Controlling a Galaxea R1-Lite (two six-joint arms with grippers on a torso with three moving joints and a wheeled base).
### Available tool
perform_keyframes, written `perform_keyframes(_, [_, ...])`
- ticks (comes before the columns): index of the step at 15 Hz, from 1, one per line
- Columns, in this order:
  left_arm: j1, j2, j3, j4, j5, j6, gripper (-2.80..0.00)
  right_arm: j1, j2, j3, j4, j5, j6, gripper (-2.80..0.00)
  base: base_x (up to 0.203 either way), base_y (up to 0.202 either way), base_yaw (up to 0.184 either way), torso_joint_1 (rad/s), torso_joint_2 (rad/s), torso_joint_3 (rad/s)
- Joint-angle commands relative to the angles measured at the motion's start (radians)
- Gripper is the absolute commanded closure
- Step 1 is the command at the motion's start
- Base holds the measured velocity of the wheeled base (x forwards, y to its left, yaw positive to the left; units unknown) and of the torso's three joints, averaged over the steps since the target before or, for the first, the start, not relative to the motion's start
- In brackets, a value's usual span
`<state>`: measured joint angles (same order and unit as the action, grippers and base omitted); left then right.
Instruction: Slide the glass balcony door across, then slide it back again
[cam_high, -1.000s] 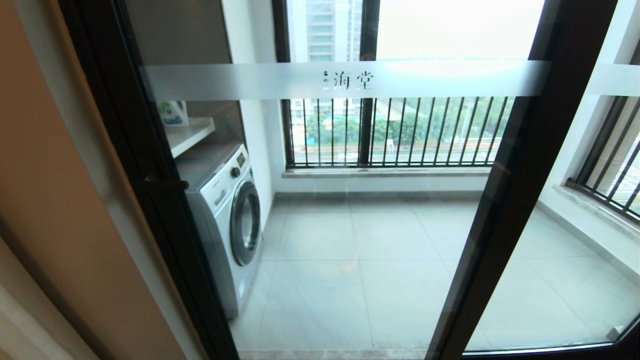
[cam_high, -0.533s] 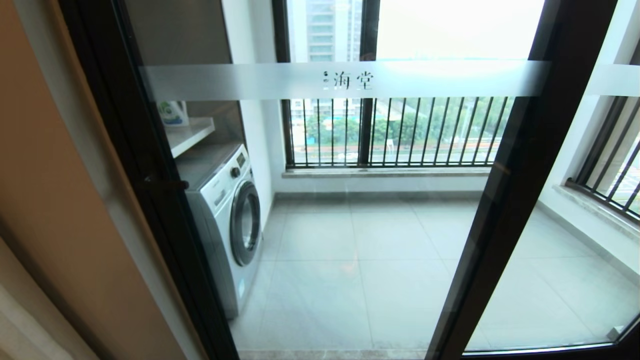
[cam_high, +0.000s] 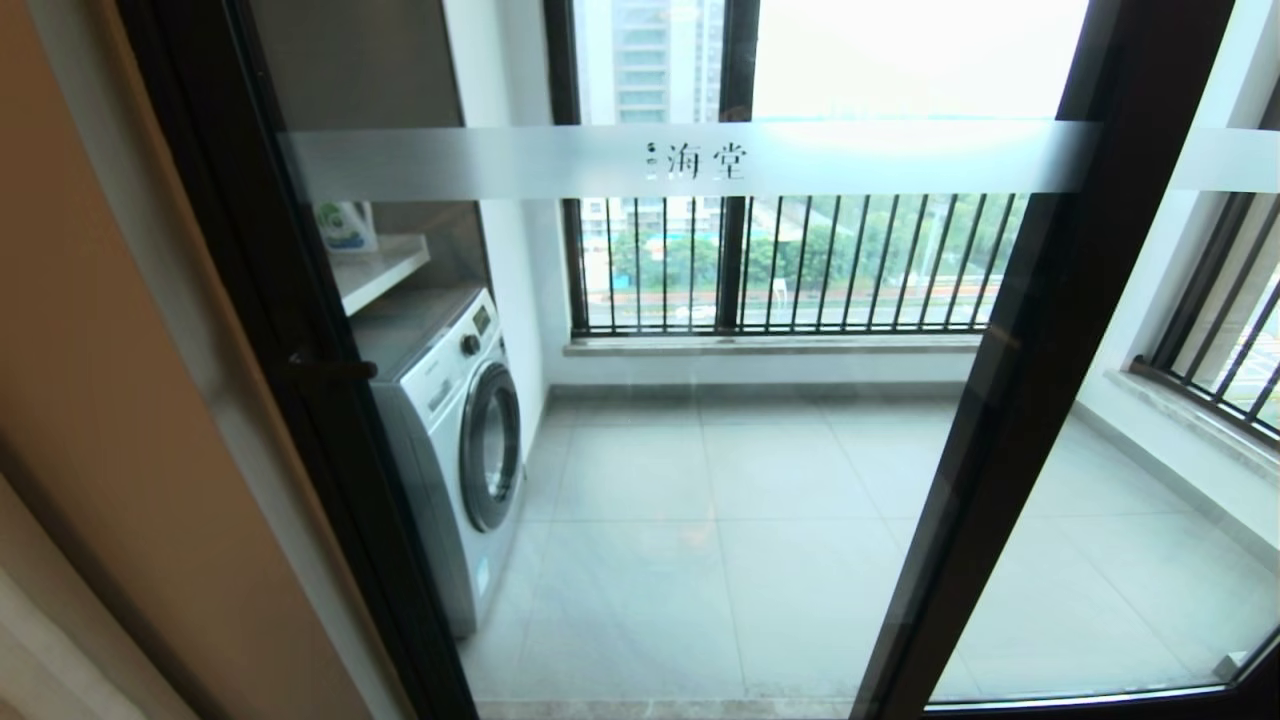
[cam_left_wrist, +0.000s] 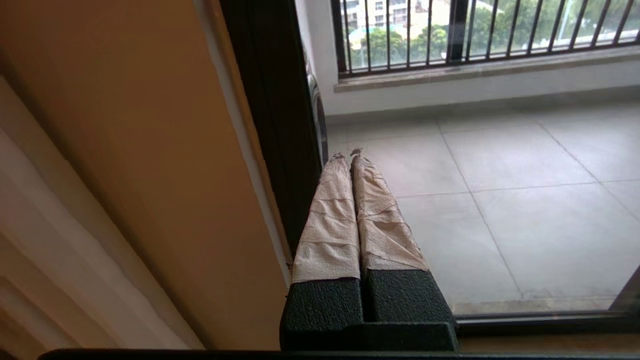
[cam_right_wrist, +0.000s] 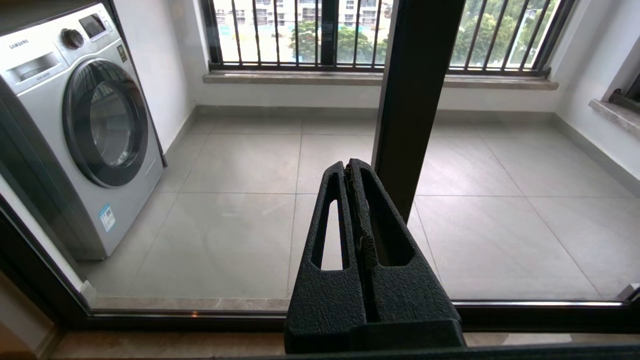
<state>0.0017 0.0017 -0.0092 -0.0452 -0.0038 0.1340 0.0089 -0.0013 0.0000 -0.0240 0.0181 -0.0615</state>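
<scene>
Just beside my left gripper (cam_left_wrist: 345, 155), pressed shut and empty, stood the door (cam_left_wrist: 272, 100) stile; its handle (cam_high: 335, 368) needed hooking squarely. My right gripper (cam_right_wrist: 350, 167) was likewise closed, empty.

"海堂" on glass balcony door (cam_high: 690, 420) frosted band, "SAMSUNG" on washing machine (cam_right_wrist: 75, 130)

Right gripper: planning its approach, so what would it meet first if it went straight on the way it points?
Probably the glass balcony door: the shut right gripper points at its pane beside the dark stile. Depth is unclear.
</scene>
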Motion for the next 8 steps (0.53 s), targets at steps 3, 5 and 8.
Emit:
perform_keyframes(3, [0.000, 0.003, 0.006, 0.058, -0.022, -0.038, 0.00, 0.000, 0.001, 0.012, -0.001, 0.000, -0.001, 0.00, 0.000, 0.000, 0.000, 0.000, 0.00, 0.000])
perform_keyframes(5, [0.000, 0.001, 0.009, 0.048, -0.019, -0.038, 0.00, 0.000, 0.001, 0.012, -0.001, 0.000, -0.001, 0.00, 0.000, 0.000, 0.000, 0.000, 0.00, 0.000])
perform_keyframes(8, [0.000, 0.001, 0.009, 0.048, -0.015, -0.056, 0.00, 0.000, 0.001, 0.012, -0.001, 0.000, -0.003, 0.00, 0.000, 0.000, 0.000, 0.000, 0.00, 0.000])
